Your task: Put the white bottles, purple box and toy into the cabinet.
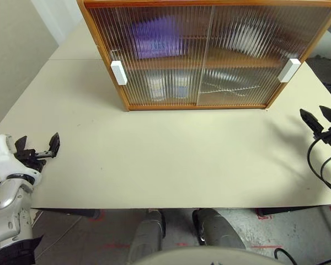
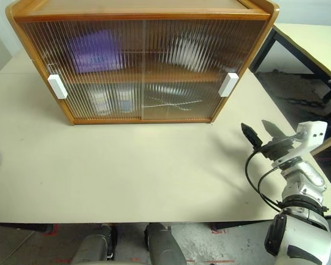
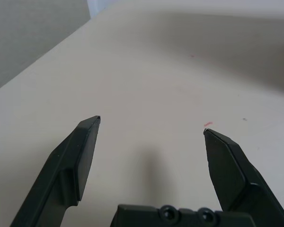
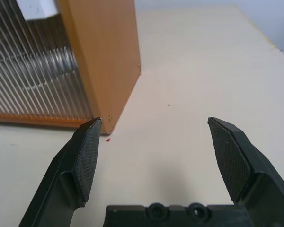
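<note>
The cabinet (image 1: 198, 107) stands at the back of the table with both ribbed sliding doors shut. Behind the left door the purple box (image 1: 157, 38) shows as a blur on the upper shelf. Below it, the two white bottles (image 1: 157, 85) (image 1: 180, 85) stand on the lower shelf. A pale blur behind the right door on the upper shelf may be the toy; I cannot tell. My left gripper (image 1: 38, 144) hangs open and empty over the table's left edge. My right gripper (image 2: 256, 128) is open and empty at the right, beside the cabinet's corner (image 4: 104, 52).
White block handles (image 1: 118, 72) (image 1: 289, 70) sit at the outer edges of the doors. A faint shiny shape lies behind the right door on the lower shelf (image 1: 231, 85). The beige table (image 1: 171, 160) spreads wide in front of the cabinet. Another table (image 2: 314, 38) stands to the right.
</note>
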Action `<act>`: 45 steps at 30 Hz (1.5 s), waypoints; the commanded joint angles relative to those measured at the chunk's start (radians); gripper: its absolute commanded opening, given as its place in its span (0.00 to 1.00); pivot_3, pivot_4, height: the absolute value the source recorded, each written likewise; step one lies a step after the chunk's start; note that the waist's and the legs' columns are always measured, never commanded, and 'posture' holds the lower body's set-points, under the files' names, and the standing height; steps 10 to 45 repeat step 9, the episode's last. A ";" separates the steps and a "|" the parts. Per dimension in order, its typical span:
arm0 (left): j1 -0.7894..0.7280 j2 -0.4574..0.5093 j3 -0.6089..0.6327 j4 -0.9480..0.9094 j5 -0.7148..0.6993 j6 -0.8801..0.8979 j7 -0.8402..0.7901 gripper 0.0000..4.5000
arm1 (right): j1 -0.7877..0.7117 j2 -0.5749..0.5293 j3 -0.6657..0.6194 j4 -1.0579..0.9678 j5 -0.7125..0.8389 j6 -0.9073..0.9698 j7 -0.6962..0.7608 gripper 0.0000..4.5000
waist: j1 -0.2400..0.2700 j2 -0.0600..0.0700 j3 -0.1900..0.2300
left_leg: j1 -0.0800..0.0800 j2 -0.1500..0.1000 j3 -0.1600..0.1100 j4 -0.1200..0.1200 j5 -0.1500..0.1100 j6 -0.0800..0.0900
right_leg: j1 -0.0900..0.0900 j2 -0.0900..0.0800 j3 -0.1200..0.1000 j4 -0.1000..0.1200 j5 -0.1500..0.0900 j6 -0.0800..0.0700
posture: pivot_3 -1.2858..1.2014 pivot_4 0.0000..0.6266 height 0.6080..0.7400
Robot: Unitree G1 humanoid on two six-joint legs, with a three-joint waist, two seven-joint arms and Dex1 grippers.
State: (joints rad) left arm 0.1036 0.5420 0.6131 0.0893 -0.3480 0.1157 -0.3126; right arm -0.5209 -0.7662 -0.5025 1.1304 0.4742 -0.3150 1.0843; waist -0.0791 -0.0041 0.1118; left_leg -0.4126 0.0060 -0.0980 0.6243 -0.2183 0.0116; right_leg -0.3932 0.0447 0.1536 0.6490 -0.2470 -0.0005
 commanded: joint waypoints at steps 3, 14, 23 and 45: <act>0.001 -0.006 -0.007 0.012 0.003 -0.003 -0.005 1.00 | 0.004 -0.026 -0.040 0.022 0.015 0.017 0.021 1.00 | -0.002 -0.001 0.001 | 0.000 0.000 0.000 0.000 0.000 0.000 | 0.000 0.000 0.000 0.000 0.000 0.000 | 0.46 0.25 1.00; -0.009 -0.020 -0.022 0.007 0.001 -0.003 -0.003 1.00 | -0.005 -0.028 -0.045 0.028 0.012 0.014 0.020 1.00 | -0.004 -0.001 0.001 | 0.000 0.000 0.000 0.000 0.000 -0.001 | 0.000 0.000 0.000 0.000 0.001 -0.001 | 0.46 0.23 1.00; -0.009 -0.020 -0.022 0.007 0.001 -0.003 -0.003 1.00 | -0.005 -0.028 -0.045 0.028 0.012 0.014 0.020 1.00 | -0.004 -0.001 0.001 | 0.000 0.000 0.000 0.000 0.000 -0.001 | 0.000 0.000 0.000 0.000 0.001 -0.001 | 0.46 0.23 1.00; -0.009 -0.020 -0.022 0.007 0.001 -0.003 -0.003 1.00 | -0.005 -0.028 -0.045 0.028 0.012 0.014 0.020 1.00 | -0.004 -0.001 0.001 | 0.000 0.000 0.000 0.000 0.000 -0.001 | 0.000 0.000 0.000 0.000 0.001 -0.001 | 0.46 0.23 1.00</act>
